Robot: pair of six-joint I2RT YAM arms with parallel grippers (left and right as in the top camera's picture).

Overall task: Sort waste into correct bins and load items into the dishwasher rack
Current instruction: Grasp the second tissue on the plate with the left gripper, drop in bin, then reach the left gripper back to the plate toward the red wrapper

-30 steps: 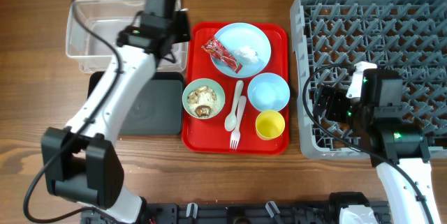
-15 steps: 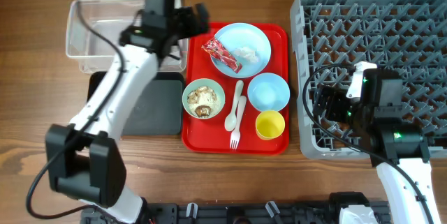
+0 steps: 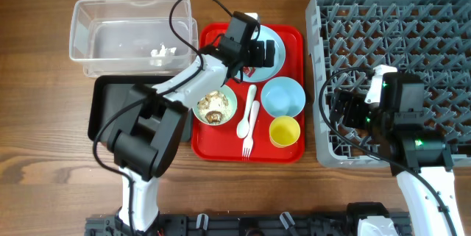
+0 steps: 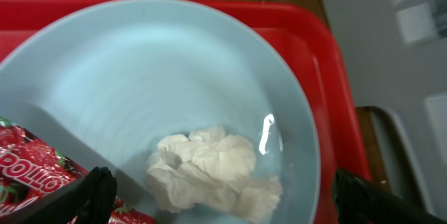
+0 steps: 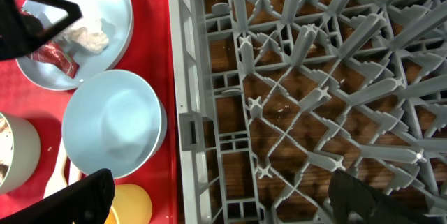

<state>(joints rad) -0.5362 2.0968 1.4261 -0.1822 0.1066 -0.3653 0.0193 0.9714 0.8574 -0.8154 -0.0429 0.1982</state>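
Red plastic makes up the serving tray at the middle of a wooden counter. The left hand hovers over a light blue plate at the far end of the tray. Its two black fingers are spread wide and hold nothing.

In the left wrist view, a crumpled white tissue lies on the plate directly below the hand. It sits between the fingers and touches neither. A red snack wrapper lies on the plate by one finger; whether the two touch cannot be told.

On the tray, nearer the robot than the left hand, are:
- a pale green bowl holding crumbly brown food scraps
- a light blue bowl
- a small yellow cup
- a white spoon and a white fork lying side by side

Off to the left of that hand, beside the tray, stands a clear plastic tub with a small white tissue piece inside. A shallow black tray sits just beside the tub, on the robot's side of it.

The right hand hangs over the near left edge of a large grey dishwasher rack. Its fingers are also wide apart and empty. In the right wrist view, the rack's side wall runs beneath this hand, with upright pegs under one finger and the tray's dishes off past the other.
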